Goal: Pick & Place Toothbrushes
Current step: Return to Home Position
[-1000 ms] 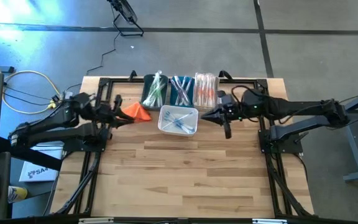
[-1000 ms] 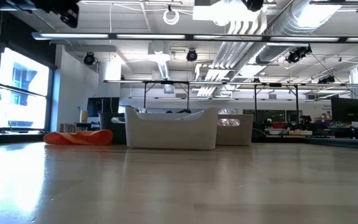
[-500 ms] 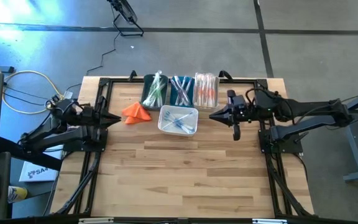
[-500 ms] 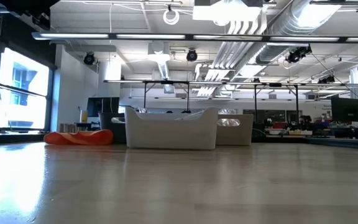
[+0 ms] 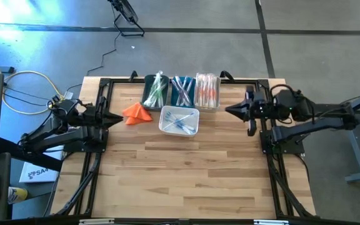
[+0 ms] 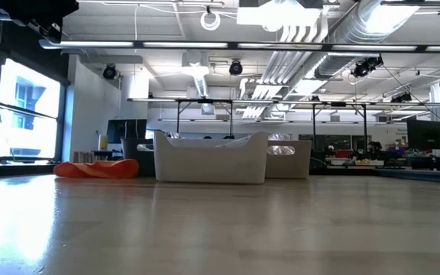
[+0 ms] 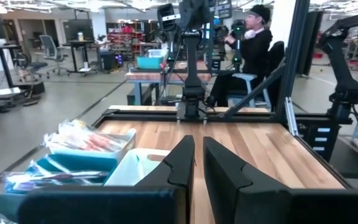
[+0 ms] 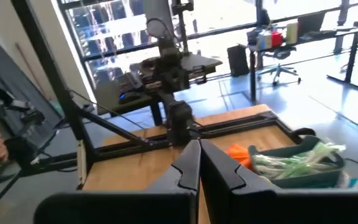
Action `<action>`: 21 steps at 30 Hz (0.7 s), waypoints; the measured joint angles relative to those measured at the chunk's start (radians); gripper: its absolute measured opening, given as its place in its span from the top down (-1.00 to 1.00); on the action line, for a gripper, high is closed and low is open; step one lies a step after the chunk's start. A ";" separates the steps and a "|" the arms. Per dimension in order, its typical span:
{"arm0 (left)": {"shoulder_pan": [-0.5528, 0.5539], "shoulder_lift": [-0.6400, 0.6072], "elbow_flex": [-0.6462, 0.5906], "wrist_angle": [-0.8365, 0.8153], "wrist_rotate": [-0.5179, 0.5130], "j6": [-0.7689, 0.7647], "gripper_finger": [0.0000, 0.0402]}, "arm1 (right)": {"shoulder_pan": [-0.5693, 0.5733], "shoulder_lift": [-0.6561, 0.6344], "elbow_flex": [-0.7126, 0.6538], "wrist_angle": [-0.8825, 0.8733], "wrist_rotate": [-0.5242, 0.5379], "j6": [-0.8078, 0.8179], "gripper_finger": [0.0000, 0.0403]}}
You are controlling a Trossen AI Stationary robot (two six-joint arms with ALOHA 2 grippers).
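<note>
From above, the right gripper [image 5: 229, 110] has drawn back from the white plastic bin [image 5: 196, 119] to the right edge. The left gripper [image 5: 117, 117] waits beside the orange folded cloth [image 5: 137, 112]. The clear-wrapped toothbrushes [image 5: 156, 90] lie sorted in the rear bins, so we judge the sorting done. At table level, the bin walls hide them. In both wrist views the claws are pressed together, empty.
</note>
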 joint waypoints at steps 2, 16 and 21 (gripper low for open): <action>0.000 0.000 0.000 -0.004 0.000 0.000 0.85 | 0.000 -0.037 -0.048 0.030 0.017 -0.002 0.99; 0.000 0.000 0.000 -0.004 0.003 0.000 0.85 | 0.000 -0.396 -0.347 0.157 0.017 0.005 0.99; 0.000 0.000 0.000 -0.013 0.008 -0.002 0.85 | 0.000 -0.527 -0.448 0.203 0.016 0.002 0.99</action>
